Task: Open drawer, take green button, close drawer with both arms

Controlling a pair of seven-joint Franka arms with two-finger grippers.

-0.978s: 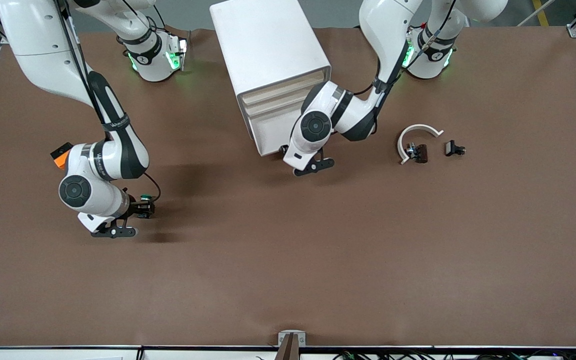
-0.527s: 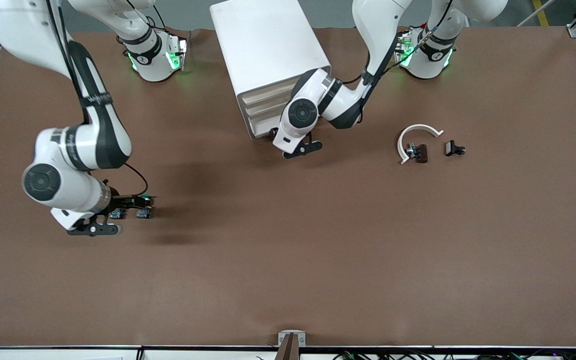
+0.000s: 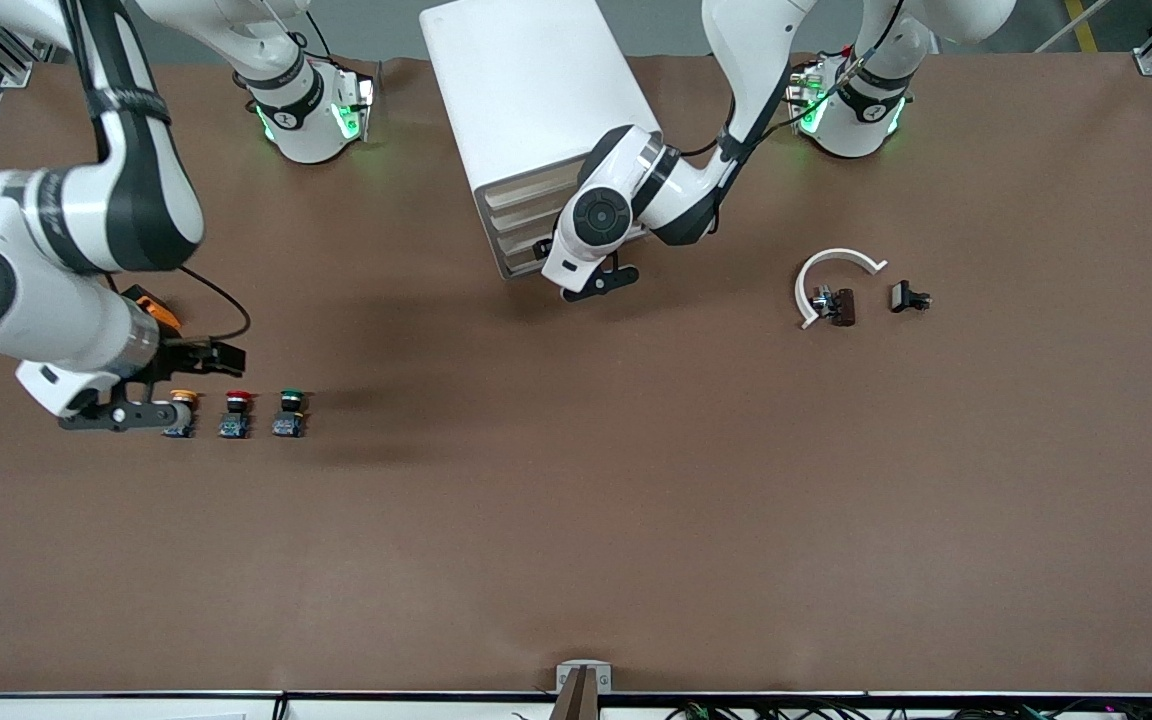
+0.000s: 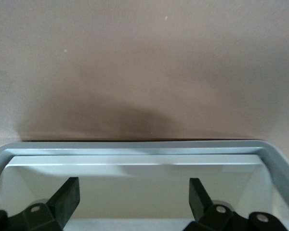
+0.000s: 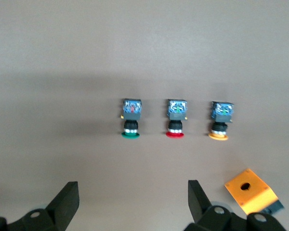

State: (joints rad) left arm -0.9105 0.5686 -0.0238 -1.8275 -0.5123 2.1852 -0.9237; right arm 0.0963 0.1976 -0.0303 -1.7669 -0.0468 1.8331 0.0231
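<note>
We saw the green button [image 3: 289, 412] lying on the table [image 3: 636, 500] at the right arm's end, in a row beside a red button [image 3: 234, 414] and a yellow button [image 3: 179, 413]. Our right gripper [image 3: 204, 353] hung above them, spread wide and empty. Our left gripper [image 4: 133, 197], also wide, sat at the cabinet's [image 3: 536, 110] drawer fronts [image 3: 521, 215].

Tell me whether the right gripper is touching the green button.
Apart. In the right wrist view the green button stands in a row with the red and yellow buttons on the table, with bare surface between it and the right gripper, whose fingers are open and empty.
</note>
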